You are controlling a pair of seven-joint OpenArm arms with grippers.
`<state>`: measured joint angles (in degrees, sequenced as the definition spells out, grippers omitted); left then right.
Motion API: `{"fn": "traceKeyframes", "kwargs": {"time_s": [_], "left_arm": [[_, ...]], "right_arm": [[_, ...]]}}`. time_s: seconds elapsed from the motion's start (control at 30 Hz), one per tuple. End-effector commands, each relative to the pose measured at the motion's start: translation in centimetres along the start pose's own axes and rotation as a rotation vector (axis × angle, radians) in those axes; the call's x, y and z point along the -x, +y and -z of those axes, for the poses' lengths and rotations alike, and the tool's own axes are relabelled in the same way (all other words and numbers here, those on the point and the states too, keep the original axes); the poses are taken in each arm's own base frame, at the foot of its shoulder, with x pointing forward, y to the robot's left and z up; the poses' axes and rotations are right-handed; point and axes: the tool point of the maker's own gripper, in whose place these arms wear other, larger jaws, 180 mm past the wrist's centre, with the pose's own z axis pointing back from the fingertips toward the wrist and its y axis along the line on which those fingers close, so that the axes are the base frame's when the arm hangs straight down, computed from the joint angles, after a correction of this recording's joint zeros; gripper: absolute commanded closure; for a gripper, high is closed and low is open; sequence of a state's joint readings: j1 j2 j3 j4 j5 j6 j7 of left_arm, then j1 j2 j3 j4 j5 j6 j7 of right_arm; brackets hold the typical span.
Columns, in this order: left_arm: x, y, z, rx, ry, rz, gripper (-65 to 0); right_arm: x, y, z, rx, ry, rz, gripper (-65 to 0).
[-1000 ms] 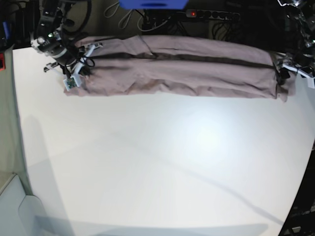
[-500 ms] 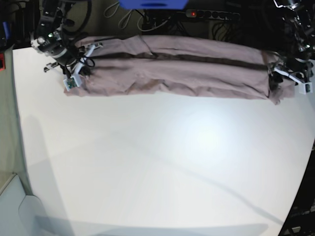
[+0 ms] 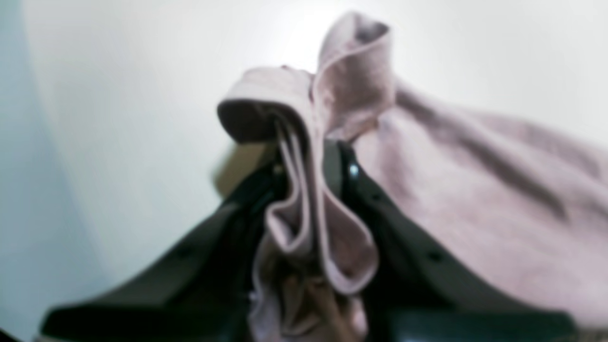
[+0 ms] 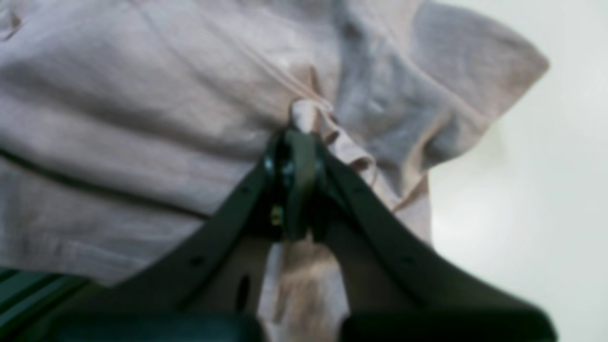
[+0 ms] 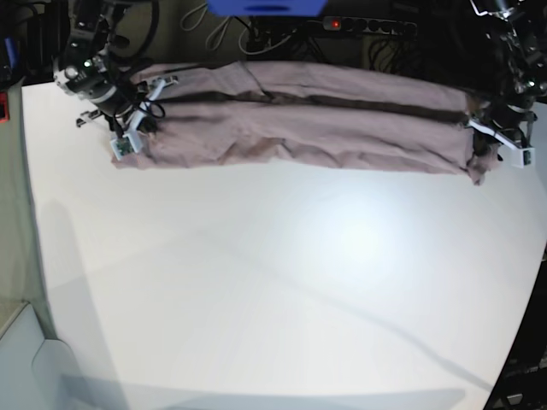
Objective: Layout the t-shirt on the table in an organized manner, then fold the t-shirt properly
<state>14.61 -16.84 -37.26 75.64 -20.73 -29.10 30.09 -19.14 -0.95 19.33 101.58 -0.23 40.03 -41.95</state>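
The mauve-pink t-shirt [image 5: 299,120] lies as a long folded band along the far side of the white table [image 5: 282,282]. At its right end in the base view, my left gripper [image 5: 491,141] is shut on the cloth. The left wrist view shows bunched folds of the t-shirt [image 3: 475,190] pinched in the left gripper [image 3: 306,175]. At the band's left end, my right gripper [image 5: 135,126] is shut on the fabric. In the right wrist view the right gripper [image 4: 297,156] nips a small ridge of the t-shirt [image 4: 142,104] near a sleeve.
Behind the table's far edge lie a power strip [image 5: 363,26] with a red light, cables and a blue object [image 5: 265,7]. The table's rounded left edge [image 5: 30,222] borders a grey floor area. Dark clutter stands at the far right corner.
My left gripper has closed on the shirt's right end and shifted slightly inward and toward the front, drawing that end in. The right gripper has kept its grip and place.
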Motion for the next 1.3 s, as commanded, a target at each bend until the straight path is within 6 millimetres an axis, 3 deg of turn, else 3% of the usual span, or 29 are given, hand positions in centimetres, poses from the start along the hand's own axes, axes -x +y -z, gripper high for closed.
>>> {"fn": "traceKeyframes", "kwargs": {"time_s": [0.0, 0.13, 0.3, 0.67, 0.83, 1.2, 1.27], "left_arm": [[-0.5, -0.4, -0.6, 0.004, -0.006, 0.035, -0.1], [-3.7, -3.9, -2.2, 0.048, -0.112, 0.098, -0.1], [-4.6, -9.1, -3.3, 0.131, -0.169, 0.13, -0.1], [-1.1, -22.4, -3.1, 0.342, -0.113, 0.249, -0.1], [-0.1, -24.5, -2.8, 0.334, -0.088, 0.28, -0.1], [0.1, -24.8, -2.6, 0.325, -0.081, 0.287, 0.0], [0.3, -25.6, -2.7, 0.349, -0.078, 0.298, 0.0]], "right_arm": [[0.5, -0.2, -0.1, 0.009, 0.028, -0.01, 0.0], [0.5, -0.2, -0.1, 0.009, 0.028, -0.01, 0.0], [0.5, -0.2, -0.1, 0.009, 0.027, -0.01, 0.0], [0.5, -0.1, -0.1, 0.008, 0.03, -0.011, 0.0], [0.5, -0.1, -0.1, 0.008, 0.03, -0.011, 0.0], [0.6, -0.1, -0.1, 0.008, 0.031, -0.011, 0.0], [0.5, 0.0, 0.0, 0.004, 0.03, -0.013, 0.0]]}}
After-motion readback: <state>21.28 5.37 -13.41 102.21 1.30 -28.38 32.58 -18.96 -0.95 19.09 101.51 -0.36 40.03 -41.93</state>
